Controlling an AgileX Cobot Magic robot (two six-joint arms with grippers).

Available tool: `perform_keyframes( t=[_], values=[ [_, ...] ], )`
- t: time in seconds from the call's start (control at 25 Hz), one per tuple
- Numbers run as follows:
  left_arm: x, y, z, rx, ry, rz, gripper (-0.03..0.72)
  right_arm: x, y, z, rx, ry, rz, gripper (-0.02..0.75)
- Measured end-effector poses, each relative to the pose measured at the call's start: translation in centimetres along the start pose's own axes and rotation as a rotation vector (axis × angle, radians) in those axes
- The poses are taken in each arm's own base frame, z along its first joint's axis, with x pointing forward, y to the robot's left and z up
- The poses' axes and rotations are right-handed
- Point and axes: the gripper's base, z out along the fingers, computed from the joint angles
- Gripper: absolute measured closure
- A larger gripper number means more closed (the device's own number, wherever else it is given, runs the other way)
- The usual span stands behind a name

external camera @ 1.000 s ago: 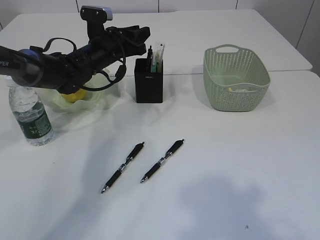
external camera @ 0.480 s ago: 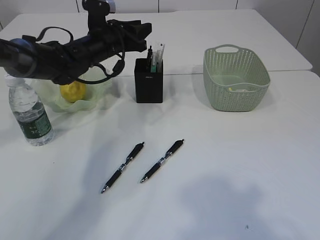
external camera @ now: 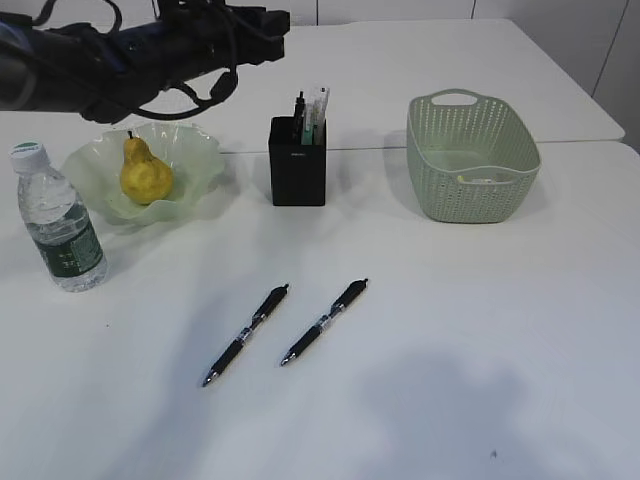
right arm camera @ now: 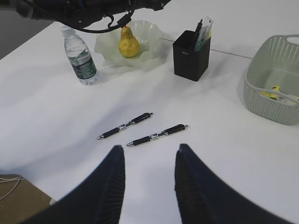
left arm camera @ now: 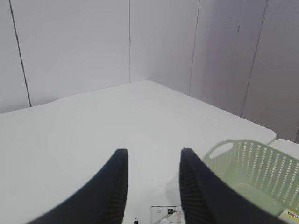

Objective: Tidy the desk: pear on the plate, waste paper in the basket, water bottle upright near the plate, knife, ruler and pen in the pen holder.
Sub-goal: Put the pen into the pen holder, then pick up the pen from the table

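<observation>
Pear on plate, far-left desk corner; left gripper and right gripper: both parted, empty.

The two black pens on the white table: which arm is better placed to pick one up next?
Right, probably. The right gripper hangs open high up and well back from the two black pens, facing them. The left gripper is raised above and left of the black pen holder, pointing out over it.

The pear is yellow on a pale green plate. The pen holder is black, the perforated basket sage green. Both pens are black on the white desk.
</observation>
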Motion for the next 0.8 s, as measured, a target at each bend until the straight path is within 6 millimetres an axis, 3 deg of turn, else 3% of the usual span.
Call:
perform_keyframes(
  t=[0.2, 0.8],
  values=[
    [-1.4, -0.5, -0.4, -0.029, 0.041, 0.023, 0.428, 0.0, 0.0, 0.0, -0.002, 0.0, 0.002, 0.439],
    [-4.0, -5.4, -1.2, -0.123, 0.201, -0.003, 0.43, 0.0, 0.1, 0.0, -0.015, -0.003, 0.013, 0.439]
  ],
)
